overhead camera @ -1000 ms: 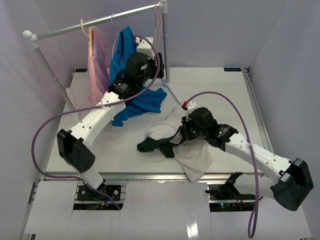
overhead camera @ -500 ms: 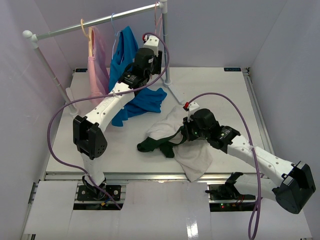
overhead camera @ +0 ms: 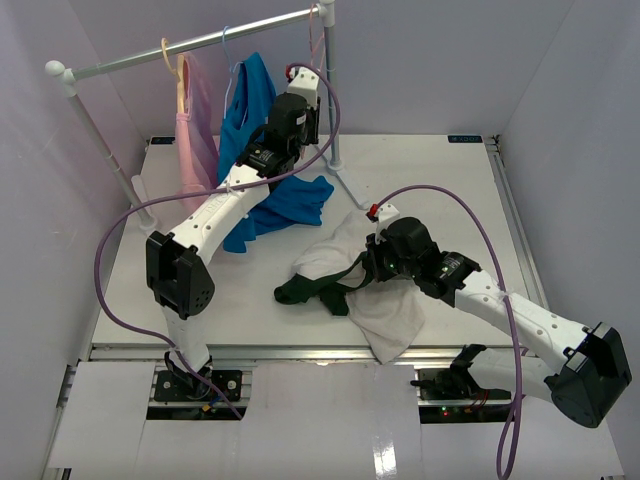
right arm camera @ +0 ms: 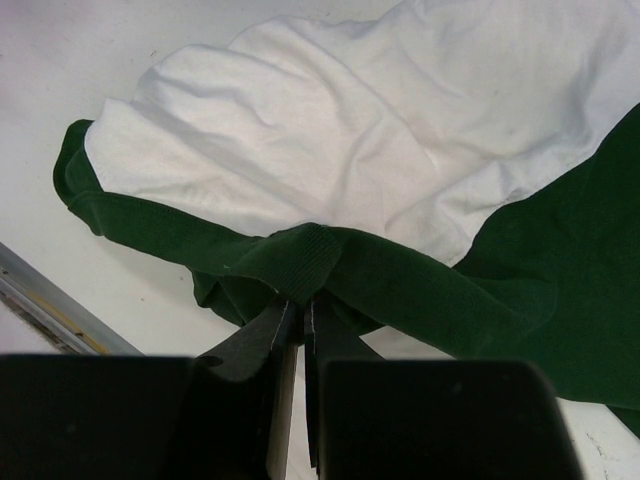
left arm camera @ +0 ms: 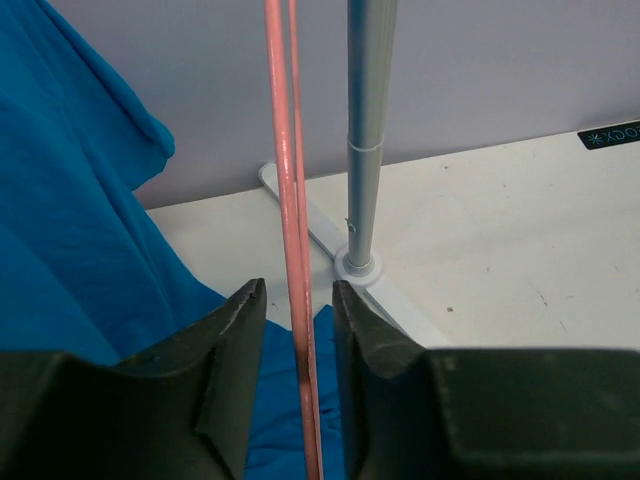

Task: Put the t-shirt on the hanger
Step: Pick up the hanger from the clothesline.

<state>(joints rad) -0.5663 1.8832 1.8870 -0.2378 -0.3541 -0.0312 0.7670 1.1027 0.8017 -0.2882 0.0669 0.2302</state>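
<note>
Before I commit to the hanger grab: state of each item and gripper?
t-shirt: crumpled on table, green edge pinched.
hanger: hanging from rail, wire between open jaws.
left gripper: open around hanger wire.
right gripper: shut on t-shirt.
blue shirt: hanging, hem on table.
pink garment: hanging on rail.

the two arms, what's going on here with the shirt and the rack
The right gripper is shut on a green edge of the t-shirt, which lies crumpled on the table. The left gripper is up at the rack, jaws open either side of the pink hanger. The shirt is not on it yet.
</note>
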